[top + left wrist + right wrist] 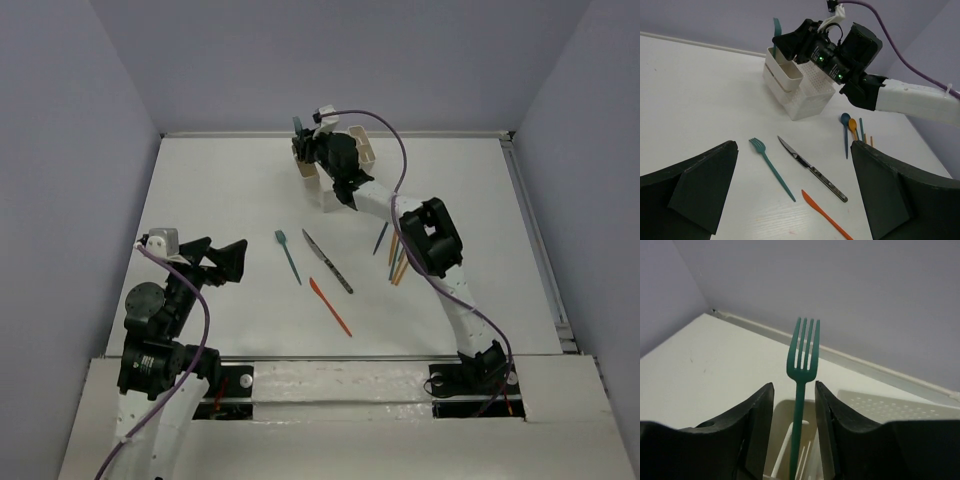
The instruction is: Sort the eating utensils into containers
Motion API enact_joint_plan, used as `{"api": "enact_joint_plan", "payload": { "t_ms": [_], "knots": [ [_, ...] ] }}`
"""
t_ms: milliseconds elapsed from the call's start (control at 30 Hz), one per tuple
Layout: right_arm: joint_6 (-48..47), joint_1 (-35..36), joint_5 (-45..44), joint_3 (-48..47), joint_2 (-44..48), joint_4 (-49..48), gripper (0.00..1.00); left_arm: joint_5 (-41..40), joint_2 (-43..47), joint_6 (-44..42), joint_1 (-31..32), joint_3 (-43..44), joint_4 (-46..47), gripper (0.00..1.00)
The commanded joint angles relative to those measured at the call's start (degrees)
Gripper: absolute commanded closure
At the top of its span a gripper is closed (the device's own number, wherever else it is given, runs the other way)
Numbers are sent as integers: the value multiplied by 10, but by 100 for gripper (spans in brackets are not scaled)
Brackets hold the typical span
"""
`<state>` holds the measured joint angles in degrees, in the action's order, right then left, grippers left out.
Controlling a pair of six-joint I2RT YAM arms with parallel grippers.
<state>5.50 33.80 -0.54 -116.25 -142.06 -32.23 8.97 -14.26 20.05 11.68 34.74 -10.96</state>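
Observation:
The white caddy [366, 150] stands at the back of the table. A teal fork [802, 355] stands upright in its narrow left slot [786, 75], tines up. My right gripper [794, 385] is open around the fork's handle, with a gap on each side. A second teal fork [288, 256], the dark-handled steel knife [328, 262] and the orange knife [330, 307] lie mid-table. The blue spoon [845, 135] and orange spoon [853, 126] lie right of them, partly under the right arm. My left gripper [232, 258] is open and empty, left of the forks.
Thin sticks and a teal handle [861, 127] lie beside the spoons. The right arm [430, 235] stretches over the table's right half to the caddy. A raised rail [535, 230] runs along the right edge, and walls close the back and sides.

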Motion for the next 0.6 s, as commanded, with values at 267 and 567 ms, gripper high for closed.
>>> {"api": "enact_joint_plan", "payload": {
  "t_ms": [267, 567],
  "knots": [
    [21, 1, 38, 139, 186, -18, 31, 9, 12, -1, 3, 1, 28, 1],
    [33, 77, 11, 230, 309, 203, 42, 8, 20, 0, -13, -1, 29, 1]
  ]
}}
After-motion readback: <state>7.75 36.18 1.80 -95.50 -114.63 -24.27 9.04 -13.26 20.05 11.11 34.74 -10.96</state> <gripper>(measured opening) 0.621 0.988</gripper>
